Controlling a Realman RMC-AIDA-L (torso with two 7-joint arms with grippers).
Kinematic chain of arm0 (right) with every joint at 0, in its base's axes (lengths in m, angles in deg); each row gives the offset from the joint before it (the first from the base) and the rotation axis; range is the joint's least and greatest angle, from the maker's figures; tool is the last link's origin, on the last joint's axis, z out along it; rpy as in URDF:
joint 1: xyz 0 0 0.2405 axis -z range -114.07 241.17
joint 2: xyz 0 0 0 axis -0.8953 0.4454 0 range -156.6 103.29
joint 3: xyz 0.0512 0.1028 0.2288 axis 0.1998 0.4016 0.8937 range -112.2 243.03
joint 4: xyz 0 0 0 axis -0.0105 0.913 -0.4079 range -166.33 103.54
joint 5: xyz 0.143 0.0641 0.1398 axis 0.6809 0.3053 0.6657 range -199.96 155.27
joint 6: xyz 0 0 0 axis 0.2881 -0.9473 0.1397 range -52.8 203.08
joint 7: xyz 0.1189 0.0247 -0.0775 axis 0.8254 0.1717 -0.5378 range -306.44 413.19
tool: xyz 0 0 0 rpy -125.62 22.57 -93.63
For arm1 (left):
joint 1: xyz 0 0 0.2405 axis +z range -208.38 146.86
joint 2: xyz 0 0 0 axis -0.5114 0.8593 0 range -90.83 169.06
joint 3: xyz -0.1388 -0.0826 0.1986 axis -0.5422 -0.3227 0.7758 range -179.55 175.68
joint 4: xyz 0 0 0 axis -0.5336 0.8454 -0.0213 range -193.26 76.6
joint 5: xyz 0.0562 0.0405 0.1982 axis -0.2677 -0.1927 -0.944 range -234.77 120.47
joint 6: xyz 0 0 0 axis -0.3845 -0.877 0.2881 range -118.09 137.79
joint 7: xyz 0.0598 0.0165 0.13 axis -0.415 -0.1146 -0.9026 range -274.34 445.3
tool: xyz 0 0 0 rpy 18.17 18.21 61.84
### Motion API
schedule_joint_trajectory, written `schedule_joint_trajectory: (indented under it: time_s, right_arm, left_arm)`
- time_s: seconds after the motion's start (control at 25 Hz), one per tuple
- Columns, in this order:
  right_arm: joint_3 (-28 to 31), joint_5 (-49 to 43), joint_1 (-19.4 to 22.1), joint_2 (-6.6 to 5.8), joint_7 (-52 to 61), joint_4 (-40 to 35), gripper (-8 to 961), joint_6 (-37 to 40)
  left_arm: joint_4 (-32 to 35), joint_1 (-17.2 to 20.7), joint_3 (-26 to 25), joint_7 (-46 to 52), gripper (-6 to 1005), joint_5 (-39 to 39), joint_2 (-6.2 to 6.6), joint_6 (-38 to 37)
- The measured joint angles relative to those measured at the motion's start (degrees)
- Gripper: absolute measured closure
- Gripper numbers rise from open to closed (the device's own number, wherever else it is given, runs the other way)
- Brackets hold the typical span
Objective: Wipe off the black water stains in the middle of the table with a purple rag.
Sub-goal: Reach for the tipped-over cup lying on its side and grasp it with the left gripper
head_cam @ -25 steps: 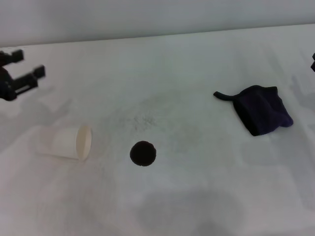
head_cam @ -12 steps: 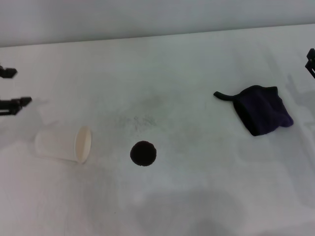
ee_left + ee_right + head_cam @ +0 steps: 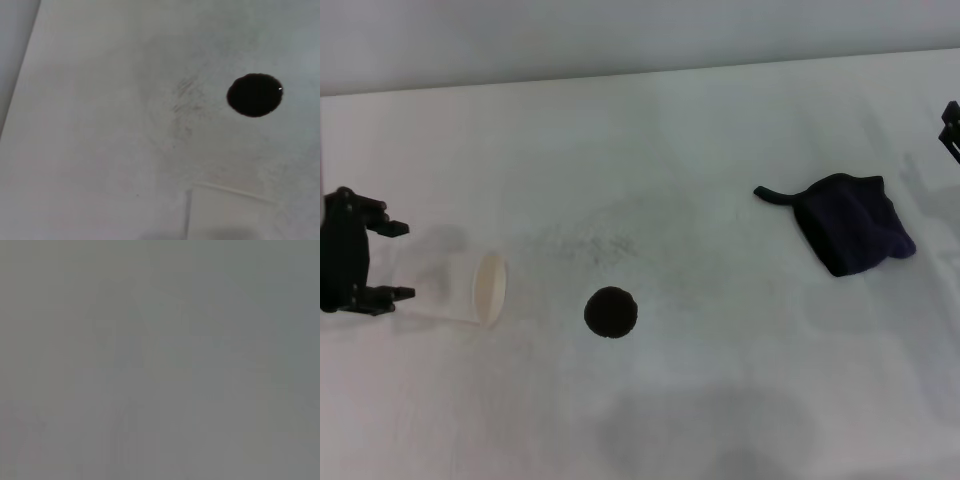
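White and matte, the table carried every item in the head view, its surface marked by faint grey speckles. At the far left the left pincer hung at the closed end of a pale paper cup, its two black fingers spread wide, one over the cup's base, the other behind it; whether they touched the cup could not be told. The cup lay on its side with its mouth turned toward the middle of the table. Just beyond the cup's mouth sat the black water stains, a single round dark blot with slightly fuzzy edges, near the table's centre and apart from the cup. The left wrist view showed the same blot beside grey scuff marks. Well apart to the right lay the purple rag, a crumpled, very dark cloth with a thin tail-like strip pointing toward the centre. At the far right edge only a sliver of the right pincer appeared, clear of the rag; its opening could not be told. The right wrist view was uniformly grey and showed nothing distinct.
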Motion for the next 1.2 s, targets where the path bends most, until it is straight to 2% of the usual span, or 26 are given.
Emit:
schedule_joint_trajectory:
  time_s: [0.44,1.12,1.2]
  right_arm:
    - [-0.2,-0.2,1.0,0.09,0.9,-0.5,85,-0.3]
    - [-0.2,-0.2,1.4,-0.08,1.5,-0.5,84,-1.2]
    - [-0.2,-0.2,1.7,-0.09,1.5,-0.5,84,-1.4]
  left_arm:
    - [-0.4,1.1,3.9,-0.1,317,-0.1,0.05,-1.7]
    - [-6.2,4.2,10.6,-5.6,274,0.5,-0.02,-13.3]
    - [-7.0,4.3,10.6,-6.3,236,0.9,-0.02,-14.5]
